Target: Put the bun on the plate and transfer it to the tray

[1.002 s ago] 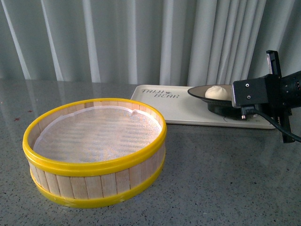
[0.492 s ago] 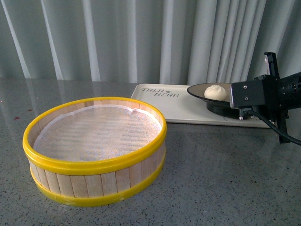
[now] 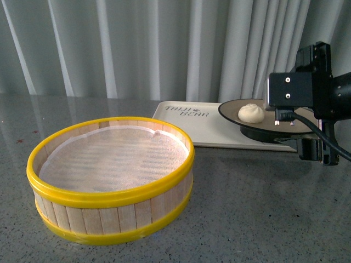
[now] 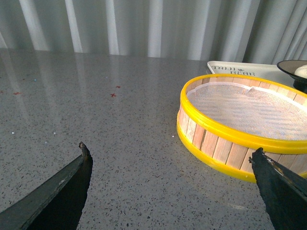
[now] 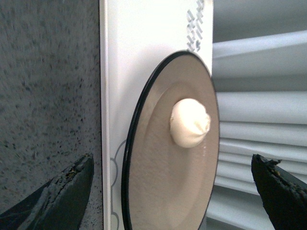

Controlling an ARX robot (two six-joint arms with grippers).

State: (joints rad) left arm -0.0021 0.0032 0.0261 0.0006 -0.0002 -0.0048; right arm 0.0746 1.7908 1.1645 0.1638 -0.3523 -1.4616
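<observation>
The cream-white bun (image 3: 251, 113) lies on the tan, black-rimmed plate (image 3: 231, 111). That plate rests on the right end of the cream tray (image 3: 214, 130) with its lettering. My right gripper (image 3: 312, 104) hovers at the plate's right edge, turned on its side, and hides that edge. In the right wrist view the bun (image 5: 190, 122) sits mid-plate (image 5: 158, 182) over the tray (image 5: 139, 57). The right gripper (image 5: 171, 163) is open, its fingers (image 5: 67, 191) wide apart and touching nothing. My left gripper (image 4: 170, 149) is open over bare tabletop, holding nothing.
A round wooden steamer basket (image 3: 109, 181) with yellow rims and a white mesh liner stands front left, next to the left gripper's finger (image 4: 280, 191). Pleated curtains (image 3: 137, 49) hang behind the grey speckled table (image 3: 263, 208). A black cable trails from the right arm.
My right gripper has risen beside the plate, so more of the plate and bun show. The plate, tray and basket stay where they were.
</observation>
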